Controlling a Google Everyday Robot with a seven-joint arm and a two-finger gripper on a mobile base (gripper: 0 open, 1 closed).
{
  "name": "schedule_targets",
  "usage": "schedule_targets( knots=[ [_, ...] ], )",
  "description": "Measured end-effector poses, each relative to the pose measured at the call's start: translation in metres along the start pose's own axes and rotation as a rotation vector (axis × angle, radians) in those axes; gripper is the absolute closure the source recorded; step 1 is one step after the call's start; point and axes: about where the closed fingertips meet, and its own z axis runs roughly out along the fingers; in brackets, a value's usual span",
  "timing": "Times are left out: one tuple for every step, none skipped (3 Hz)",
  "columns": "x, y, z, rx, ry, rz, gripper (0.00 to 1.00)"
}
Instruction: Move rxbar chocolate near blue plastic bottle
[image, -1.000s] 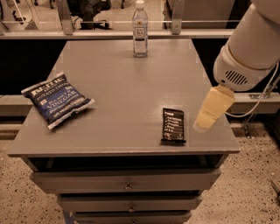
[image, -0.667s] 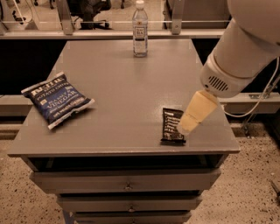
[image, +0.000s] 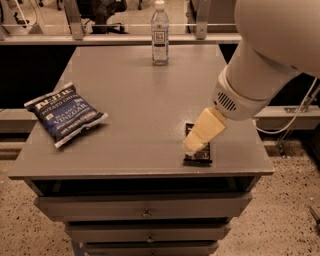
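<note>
The rxbar chocolate (image: 199, 154), a small flat black wrapper, lies near the front right edge of the grey table (image: 140, 100). My gripper (image: 194, 145), cream-coloured, hangs from the big white arm directly over the bar and covers most of it. The blue plastic bottle (image: 160, 34), clear with a white cap and a dark-and-white label, stands upright at the far middle edge of the table, well away from the bar.
A dark-blue chip bag (image: 65, 114) lies at the left side of the table. Drawers (image: 145, 212) run below the table front. A railing and chairs stand behind the far edge. A cable hangs at the right.
The arm has swung left and down from beside the table's right edge, so my gripper now sits over the rxbar chocolate. The bar, bottle and chip bag have not moved.
</note>
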Motion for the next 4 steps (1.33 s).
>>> schedule_targets(
  knots=[
    [0.0, 0.002, 0.001, -0.005, -0.002, 0.014, 0.0],
    [0.0, 0.007, 0.012, -0.001, 0.009, 0.087, 0.0],
    [0.001, 0.02, 0.042, 0.022, 0.041, 0.191, 0.0],
    [0.003, 0.028, 0.073, 0.036, 0.055, 0.291, 0.0]
  ],
)
